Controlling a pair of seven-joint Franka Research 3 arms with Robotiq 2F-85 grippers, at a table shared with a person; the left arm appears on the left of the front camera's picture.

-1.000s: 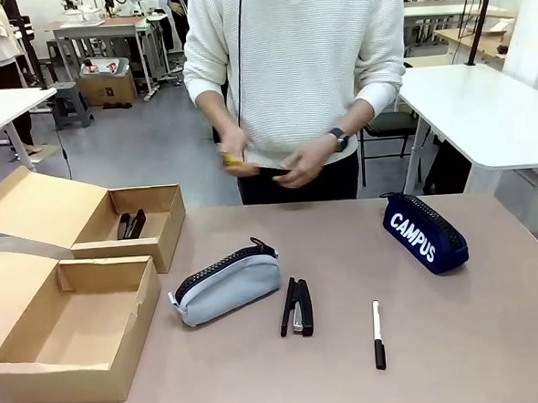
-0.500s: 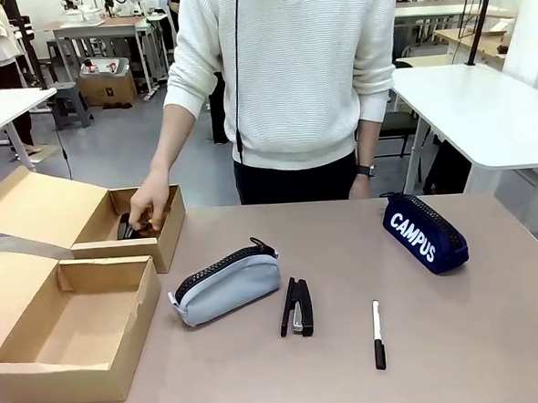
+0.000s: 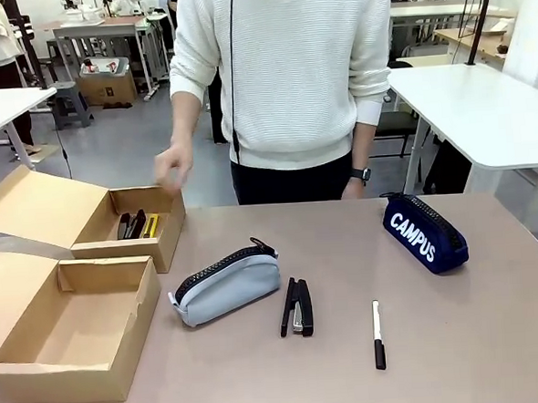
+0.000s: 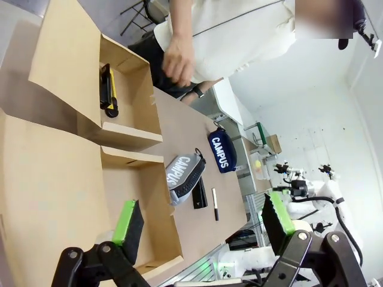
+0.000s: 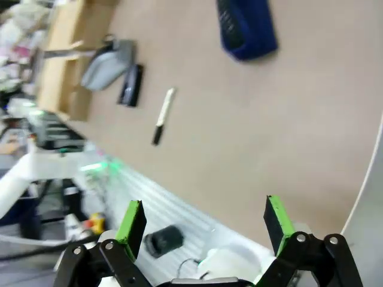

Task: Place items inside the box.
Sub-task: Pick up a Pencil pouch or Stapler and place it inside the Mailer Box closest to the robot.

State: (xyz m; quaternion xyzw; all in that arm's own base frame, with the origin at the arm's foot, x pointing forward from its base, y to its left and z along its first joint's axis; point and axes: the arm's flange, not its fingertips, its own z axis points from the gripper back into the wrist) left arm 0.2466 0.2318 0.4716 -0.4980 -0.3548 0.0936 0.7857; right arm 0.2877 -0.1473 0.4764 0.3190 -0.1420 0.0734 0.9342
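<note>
Left gripper (image 4: 200, 206) jaws wide open, nothing between the green pads, holding nothing; right gripper (image 5: 203, 218) same, jaws spread wide and empty, hanging off the table's (image 3: 478, 335) near edge. None of the items is between or touching either pair of jaws. Far box (image 3: 117, 254) at table left already has the boxed stapler (image 3: 130, 225) and the yellow-and-black utility knife (image 3: 152, 226) lying side by side on its floor, knife just right of the stapler. Near box (image 3: 56, 383) sits open in front of it, touching it; in the left wrist view the near box's cavity lies just past the left finger (image 4: 127, 222). Person's hand (image 3: 173, 167) is blurred in the air above the far box, apart from it, and whether it holds anything cannot be told. Grey-blue pouch (image 3: 227, 284) lies on the table just right of the near box, loose stapler (image 3: 297, 306) just beside the pouch's right end, marker (image 3: 378, 334) further right and apart, CAMPUS pouch (image 3: 424, 232) well apart at far right. In the right wrist view the marker is the closest item to the jaws, lying up-picture over the left finger, well apart, with the loose stapler and grey-blue pouch past it and the CAMPUS pouch at the top
</note>
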